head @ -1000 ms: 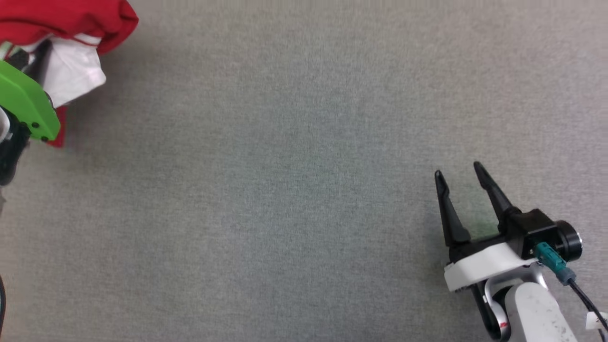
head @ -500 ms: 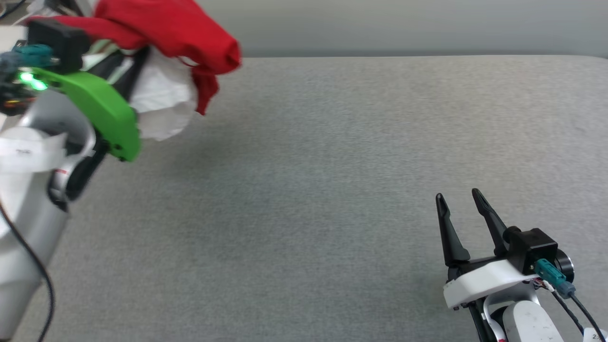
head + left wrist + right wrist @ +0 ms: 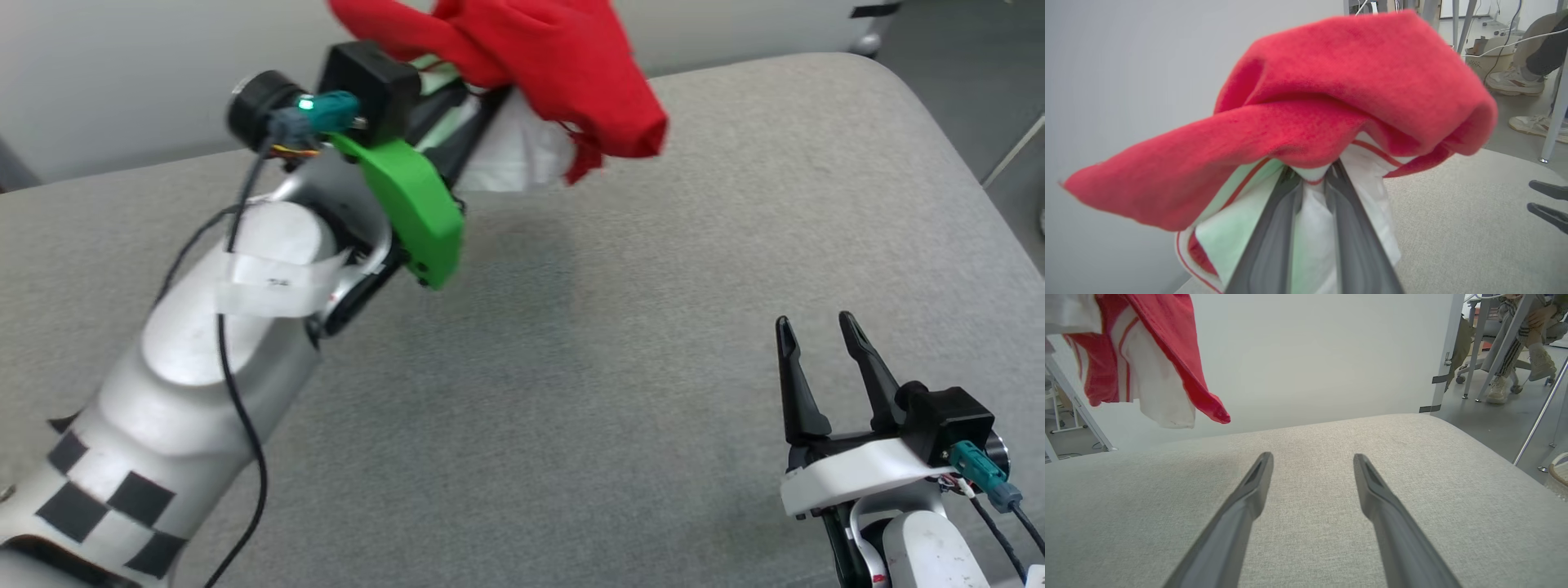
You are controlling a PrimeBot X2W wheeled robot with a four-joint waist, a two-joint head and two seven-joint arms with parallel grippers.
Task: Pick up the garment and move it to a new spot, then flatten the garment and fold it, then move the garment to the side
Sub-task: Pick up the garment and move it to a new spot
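Red thin jersey shirt with white sleeves and red-white striped trim (image 3: pixel 563 73): one, bunched into a wad. Grippers: two. Grey fabric-covered table (image 3: pixel 571 367): one.

Left gripper (image 3: pixel 1312 173) is clenched on the garment. In the left wrist view its two dark fingers (image 3: pixel 1274 241) converge into white sleeve cloth, and the red body folds over the tips. Fingertips themselves are hidden by cloth.

The garment is held up off the table, above the far half and near the middle, with a soft shadow on the grey fabric under it. In the head view its long axis runs roughly along the far edge, and the fat red end points toward the right side. In the right wrist view (image 3: pixel 1147 355) the loose ends hang downward, a red tip lowest beside a white sleeve flap, both clear of the table top. Dark print: cannot tell.

Right gripper (image 3: pixel 815 320) is released, fingers spread wide with nothing between them. It sits low over the near right corner, fingers pointing at the far edge, well apart from the garment.

Two pale sneakers (image 3: pixel 1515 79) stand on the floor past the table in the left wrist view.
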